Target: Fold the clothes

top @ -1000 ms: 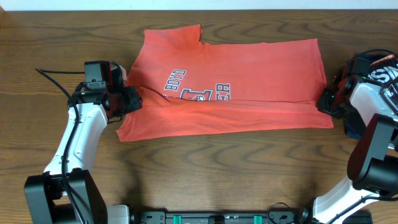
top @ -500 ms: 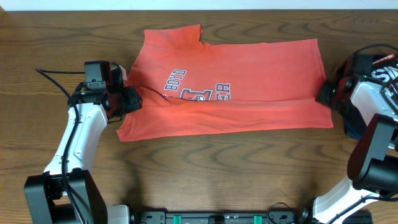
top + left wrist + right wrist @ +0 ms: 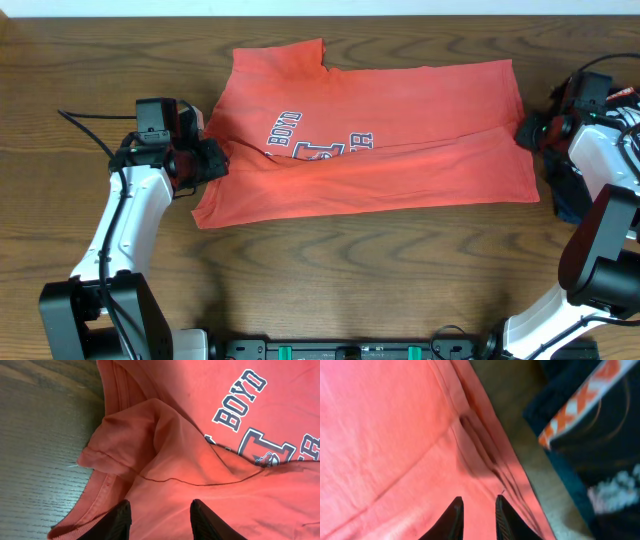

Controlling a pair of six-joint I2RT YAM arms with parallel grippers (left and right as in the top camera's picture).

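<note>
Left end effector point(image 3: 207, 160) at sleeve edge of red-orange T-shirt point(image 3: 400, 110), fingers astride bunched cloth, not clamped; right end effector point(image 3: 528, 131) hovers part open over opposite hem. No end holds for even fold. T-shirt spread on tabletop point(image 3: 350, 270).

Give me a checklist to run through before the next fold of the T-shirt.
1. T-shirt wholly on the table: ok.
2. The left gripper over the shirt's edge: ok.
3. The right gripper over the opposite edge: ok.
4. Either gripper actually pinching cloth: no.
5. Cloth lying flat: not ok, the sleeve is bunched by the left gripper.
</note>
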